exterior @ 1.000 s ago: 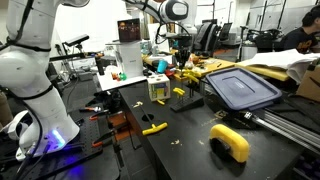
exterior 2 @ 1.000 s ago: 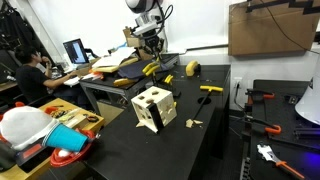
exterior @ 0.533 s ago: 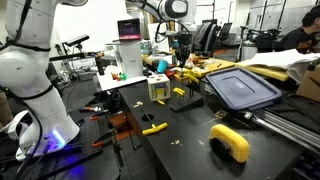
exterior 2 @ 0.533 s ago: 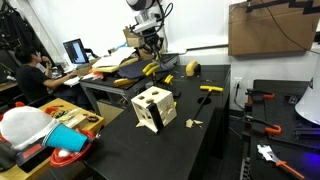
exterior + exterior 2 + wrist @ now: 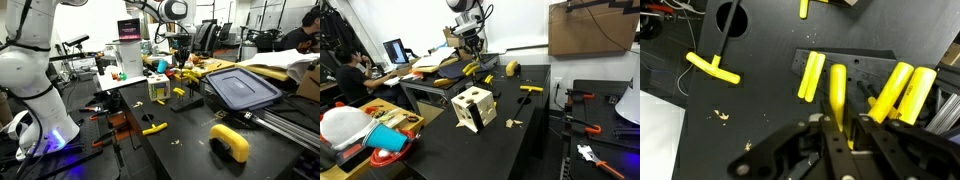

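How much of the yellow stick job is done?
Looks early. Done: the gripper is shut on one yellow stick over the dark plate. In hand: that stick, lifted or not I cannot tell. Left: more sticks lie alongside, and a yellow T-piece lies loose on the table.

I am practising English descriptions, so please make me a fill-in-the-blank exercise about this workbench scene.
In the wrist view, the gripper is closed on a ____ bar.
The T-shaped piece lies on a ____ table.
In an exterior view, the beige cube has dark ____ in its sides.
Missing words: yellow; black; holes.
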{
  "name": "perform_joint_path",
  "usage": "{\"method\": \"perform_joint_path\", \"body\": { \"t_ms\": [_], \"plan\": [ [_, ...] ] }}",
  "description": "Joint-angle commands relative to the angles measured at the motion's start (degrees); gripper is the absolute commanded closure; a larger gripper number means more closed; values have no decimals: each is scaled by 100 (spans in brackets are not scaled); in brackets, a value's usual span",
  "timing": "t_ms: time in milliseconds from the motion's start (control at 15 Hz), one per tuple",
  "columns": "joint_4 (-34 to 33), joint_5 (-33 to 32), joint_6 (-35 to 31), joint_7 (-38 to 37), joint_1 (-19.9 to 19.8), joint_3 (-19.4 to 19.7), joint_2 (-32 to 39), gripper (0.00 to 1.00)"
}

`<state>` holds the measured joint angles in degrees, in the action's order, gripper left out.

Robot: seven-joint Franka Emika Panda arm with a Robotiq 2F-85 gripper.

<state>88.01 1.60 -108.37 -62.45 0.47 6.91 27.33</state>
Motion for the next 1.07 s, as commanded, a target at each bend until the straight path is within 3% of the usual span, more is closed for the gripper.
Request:
{"method": "perform_joint_path", "body": {
  "t_ms": [0,1000],
  "plan": [
    [231,124,-190,-32,-22,-35,-178,96],
    [311,64,-37,151,-43,-29,-301,96]
  ]
}}
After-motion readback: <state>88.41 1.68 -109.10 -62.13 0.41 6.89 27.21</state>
